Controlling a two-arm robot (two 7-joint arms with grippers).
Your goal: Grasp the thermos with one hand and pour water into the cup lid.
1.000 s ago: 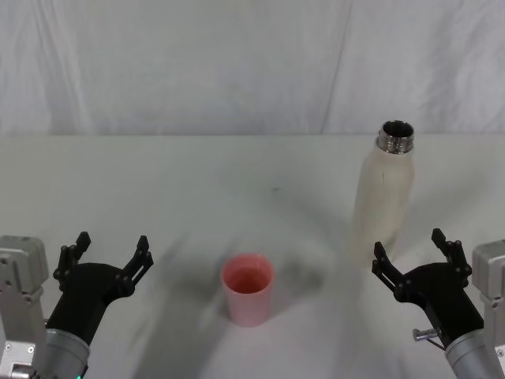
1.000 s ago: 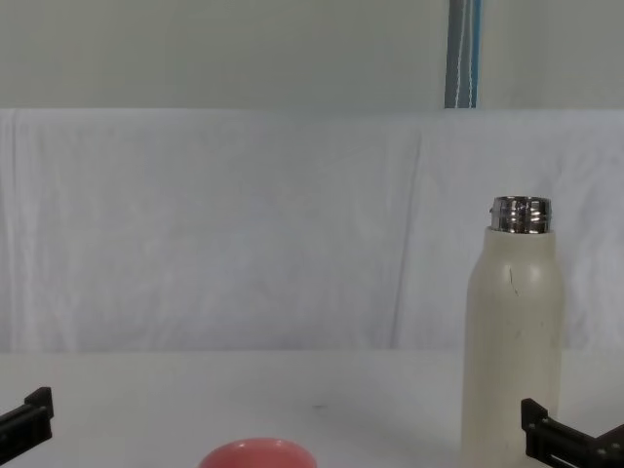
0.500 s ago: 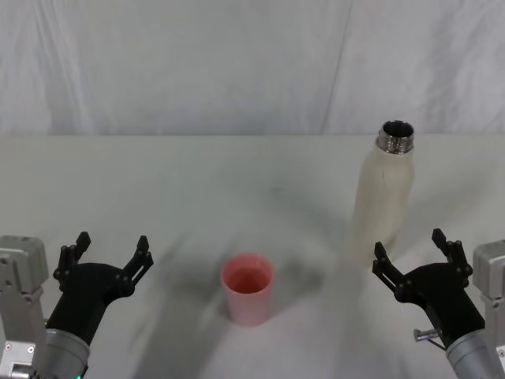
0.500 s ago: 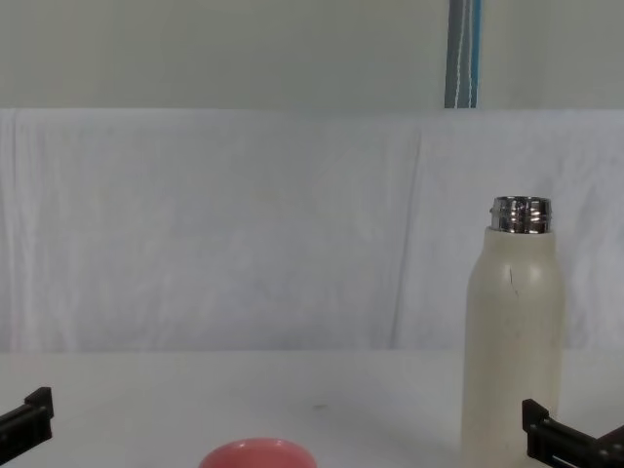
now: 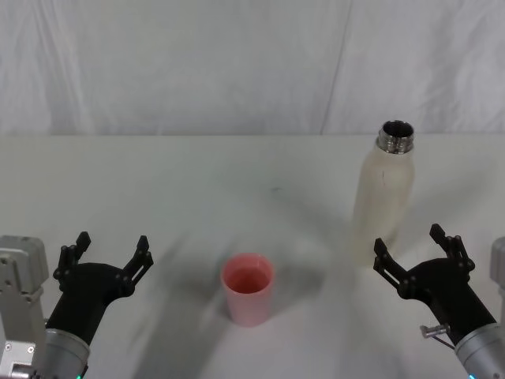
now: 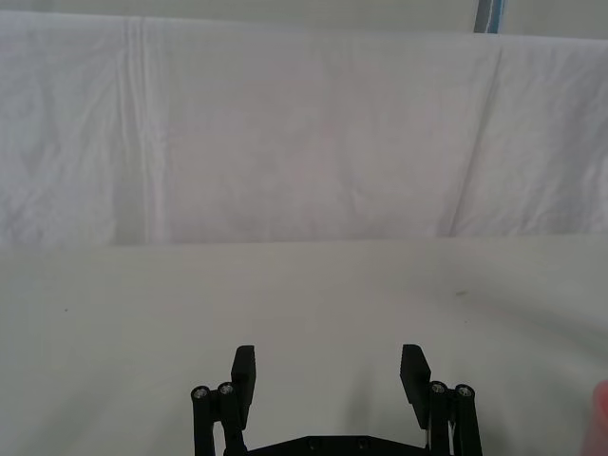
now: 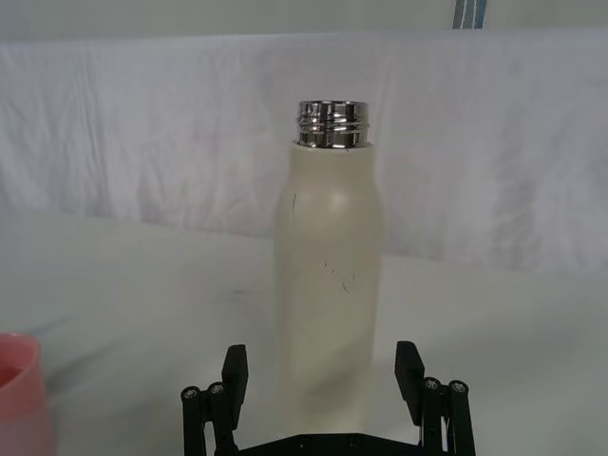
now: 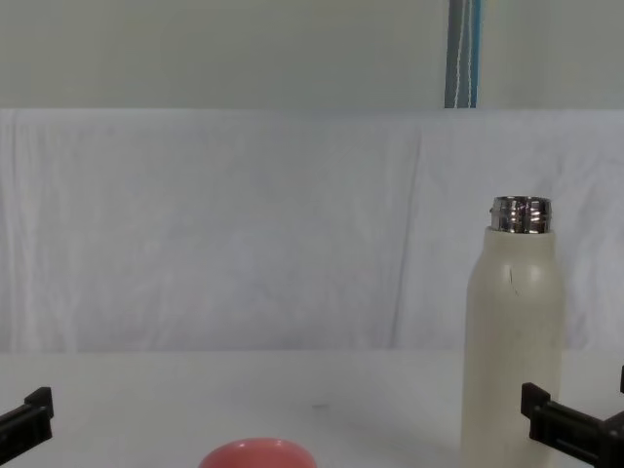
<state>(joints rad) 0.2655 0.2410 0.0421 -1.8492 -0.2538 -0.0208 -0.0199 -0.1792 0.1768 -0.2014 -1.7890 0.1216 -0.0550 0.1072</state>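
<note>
White surface [image 5: 189, 181]. Thermos [image 5: 383, 193] upright at far right, uncapped, well apart from cup lid [image 5: 248, 288] near centre front. Right pincer [image 5: 418, 254] spread wide, empty, just short of the thermos base; left pincer [image 5: 102, 251] likewise spread, idle. Risks: a low or off-centre grip tips the tall bottle; the small lid invites overshoot and spill.

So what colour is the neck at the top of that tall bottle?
Shiny silver steel, above the thermos's cream-white body; clearest in the right wrist view.
</note>
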